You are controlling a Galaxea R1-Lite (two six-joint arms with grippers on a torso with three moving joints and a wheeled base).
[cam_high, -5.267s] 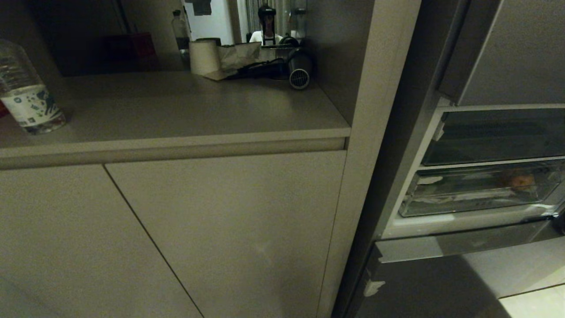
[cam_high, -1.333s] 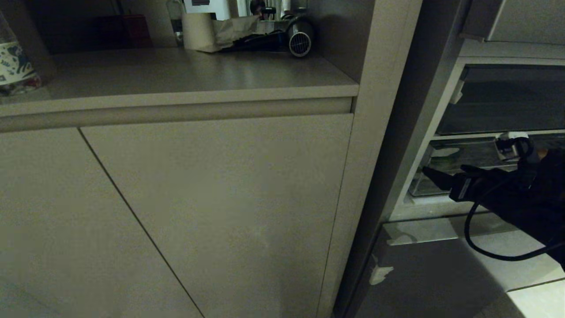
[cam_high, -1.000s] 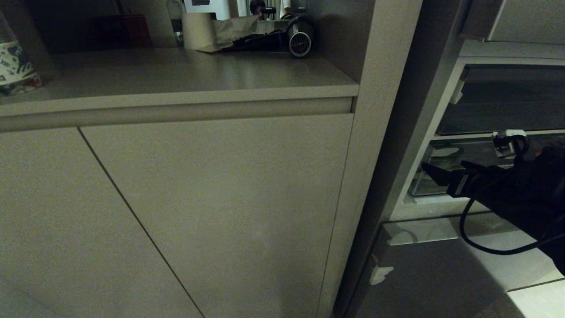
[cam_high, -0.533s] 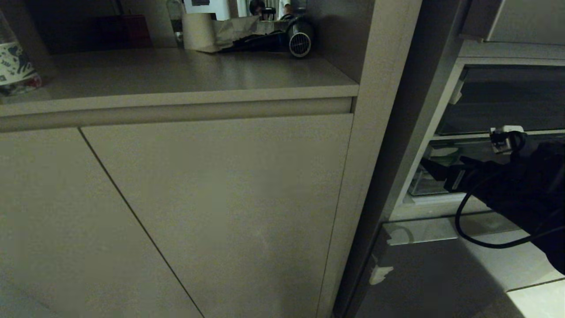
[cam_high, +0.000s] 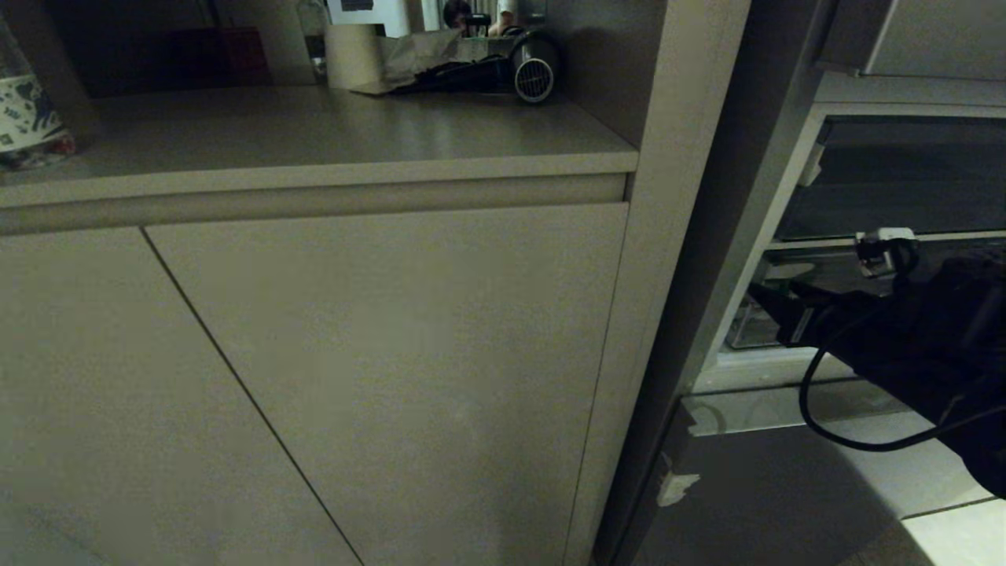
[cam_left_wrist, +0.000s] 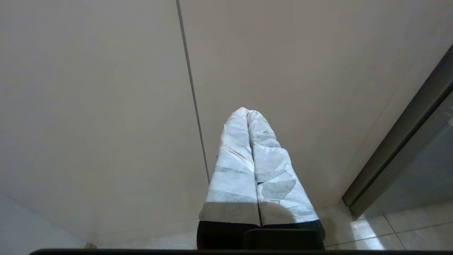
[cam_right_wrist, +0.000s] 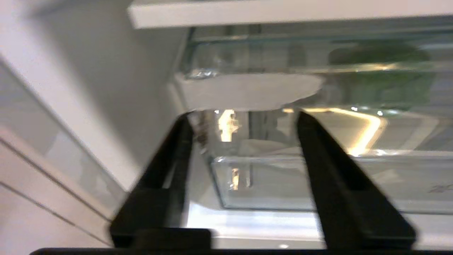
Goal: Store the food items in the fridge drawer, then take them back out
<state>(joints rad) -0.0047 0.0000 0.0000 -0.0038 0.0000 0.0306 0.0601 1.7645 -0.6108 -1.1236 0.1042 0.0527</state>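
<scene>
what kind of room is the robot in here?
Most likely a home kitchen or pantry corner. Built-in beige cabinet doors sit under a countertop that carries a paper roll, and next to them stands an open fridge with a clear fridge drawer, which the right gripper faces.

Right tool (cam_right_wrist: 240, 117) extended level with fingers apart; left tool (cam_left_wrist: 247, 113) fingers pressed together.

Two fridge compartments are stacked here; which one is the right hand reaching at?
The lower one, the clear fridge drawer: the right hand is at its left front corner. The dark compartment above is untouched.
</scene>
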